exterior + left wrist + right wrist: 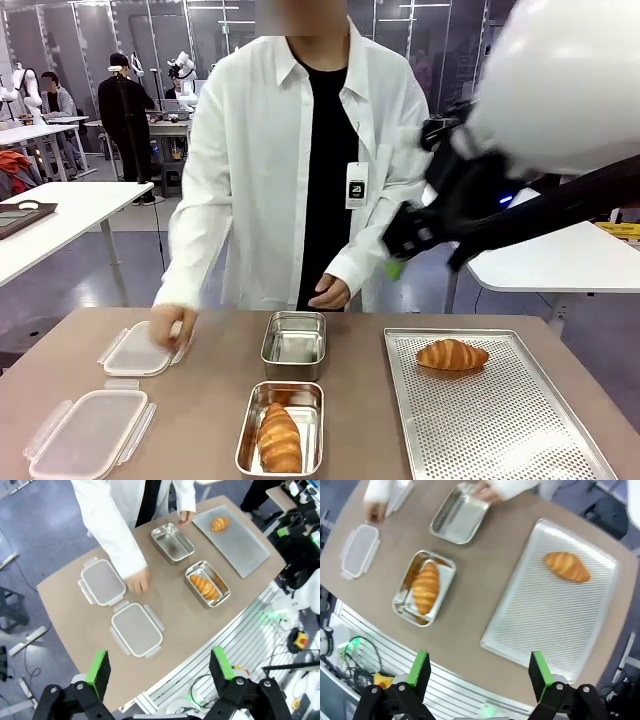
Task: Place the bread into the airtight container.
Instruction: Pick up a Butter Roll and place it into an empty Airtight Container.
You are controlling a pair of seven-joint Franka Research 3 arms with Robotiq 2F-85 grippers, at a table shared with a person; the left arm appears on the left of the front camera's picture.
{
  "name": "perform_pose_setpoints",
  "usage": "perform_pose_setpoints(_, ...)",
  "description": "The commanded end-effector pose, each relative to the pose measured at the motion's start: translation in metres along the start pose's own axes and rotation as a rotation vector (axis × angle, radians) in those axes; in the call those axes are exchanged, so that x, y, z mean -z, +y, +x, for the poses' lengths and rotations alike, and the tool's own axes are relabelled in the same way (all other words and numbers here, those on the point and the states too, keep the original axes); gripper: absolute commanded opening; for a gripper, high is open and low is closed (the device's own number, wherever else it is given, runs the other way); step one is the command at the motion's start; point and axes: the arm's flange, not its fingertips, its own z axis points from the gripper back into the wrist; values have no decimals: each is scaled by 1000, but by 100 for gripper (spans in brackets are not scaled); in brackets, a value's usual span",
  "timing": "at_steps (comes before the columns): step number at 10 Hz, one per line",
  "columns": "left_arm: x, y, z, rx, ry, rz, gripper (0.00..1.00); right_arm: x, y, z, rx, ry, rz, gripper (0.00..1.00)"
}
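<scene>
One croissant (452, 354) lies at the far end of the perforated metal tray (500, 430). A second croissant (279, 437) rests inside the near steel container (247, 430). Behind it stands an empty steel container (293, 345). In the right wrist view my right gripper (479, 669) hangs open high above the table edge, with the tray croissant (566, 566) and the filled container (424, 587) below it. My left gripper (159, 667) is open too, high over the near edge, far from the containers (206, 585). In the front view the right gripper (405, 250) hovers at the upper right.
Two clear plastic lids (88, 430) (138, 350) lie at the left. One of the person's hands (172, 322) moves in the air by the far lid. The other hand (330, 292) is just behind the empty container. Bare tabletop (200, 400) lies between the lids and the containers.
</scene>
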Motion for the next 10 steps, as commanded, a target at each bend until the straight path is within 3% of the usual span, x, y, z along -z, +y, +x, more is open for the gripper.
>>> perform_pose_setpoints(1, -2, 0, 2, 17, 4, 1, 100, -20, -43, -10, -66, -85, 62, 99)
perform_pose_setpoints(3, -2, 0, 2, 17, 4, 1, 100, -71, -66, -29, -108, -140, 22, 99)
perform_pose_setpoints(4, -2, 0, 2, 17, 4, 1, 100, -68, -84, -29, -149, -106, -25, 99)
perform_pose_setpoints(5, -2, 0, 2, 17, 4, 1, 100, -54, -106, -24, -255, -110, -2, 99)
perform_pose_setpoints(6, -2, 0, 2, 17, 4, 1, 100, -35, -125, -17, -252, -133, 14, 99)
perform_pose_setpoints(10, -2, 0, 2, 17, 4, 1, 100, 82, -172, 17, -217, -52, 76, 99)
